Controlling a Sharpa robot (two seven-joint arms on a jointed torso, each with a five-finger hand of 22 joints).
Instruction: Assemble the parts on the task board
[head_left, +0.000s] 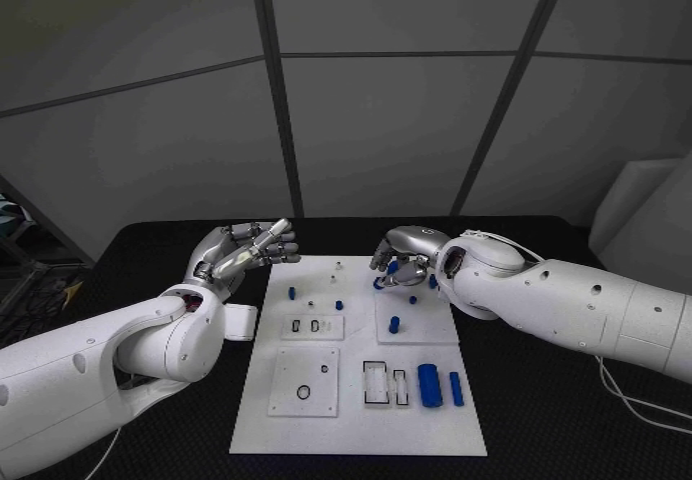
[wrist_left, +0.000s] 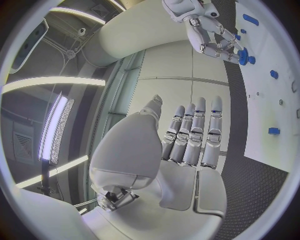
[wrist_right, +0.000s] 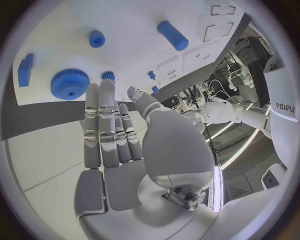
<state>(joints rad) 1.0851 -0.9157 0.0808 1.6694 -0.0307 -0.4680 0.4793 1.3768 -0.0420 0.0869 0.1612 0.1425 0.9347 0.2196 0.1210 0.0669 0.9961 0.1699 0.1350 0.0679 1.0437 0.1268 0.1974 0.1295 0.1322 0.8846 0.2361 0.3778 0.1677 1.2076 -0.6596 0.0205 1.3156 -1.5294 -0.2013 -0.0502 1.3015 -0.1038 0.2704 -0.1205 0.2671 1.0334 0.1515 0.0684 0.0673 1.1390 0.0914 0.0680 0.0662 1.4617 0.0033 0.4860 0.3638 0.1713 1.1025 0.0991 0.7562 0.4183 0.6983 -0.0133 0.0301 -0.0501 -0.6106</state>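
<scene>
Task board flat and white in the middle of the black table, long side running away from the robot. Far right corner busiest: blue gear lying flat on the plate, probably waiting for a post. Right hand poised directly over that corner, fingers straight and close together with their tips just short of the gear, thumb off to one side, nothing in the palm. Looks like lining up for a pick rather than holding. Nearer the robot, thick blue cylinder and thinner blue rod side by side next to the open slots, likely parked for later steps. Short blue peg upright mid-board, already seated by the look of it. Left hand raised beside the far left corner, off the plate, fingers extended, empty. Sensibly clear of the working side.
</scene>
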